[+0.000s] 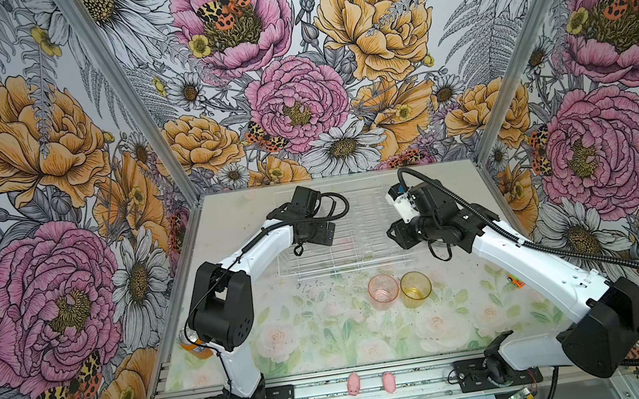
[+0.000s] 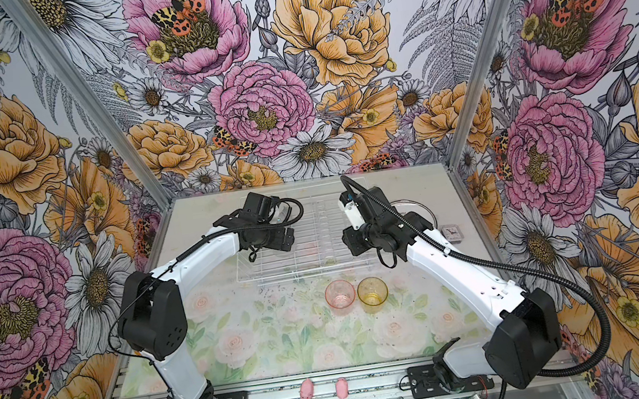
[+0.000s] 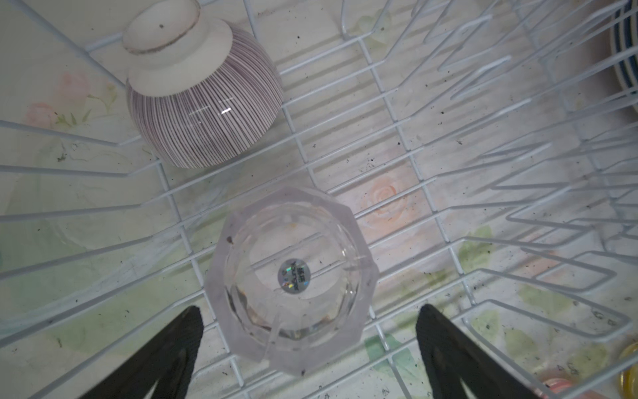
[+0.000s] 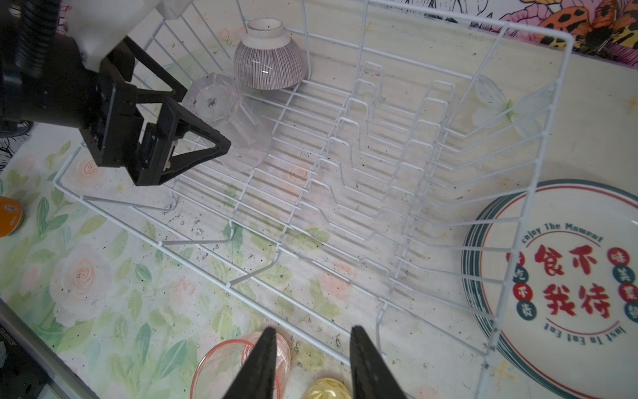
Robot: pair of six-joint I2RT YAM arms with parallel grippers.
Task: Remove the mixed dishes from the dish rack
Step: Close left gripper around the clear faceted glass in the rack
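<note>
Nearest, on the flower-printed table, a pink glass tumbler and an amber glass tumbler stand upright, just beside each other, in front of the large white wire dish rack. My right claw hovers over these two, at the near edge of the rack. Its jaws stand a little apart and hold nothing.

Inside the rack, on its left side, a clear faceted glass tumbler rests on the wires. Its base, with a small round sticker, is turned to my left claw. This claw is spread wide, with one finger on each side of the tumbler and a gap on both sides.

Outside the rack, on the right, a stack of round white plates with dark rims and red characters lies on the table. Deeper in the rack, a striped round bowl sits upside down, near the clear tumbler.
</note>
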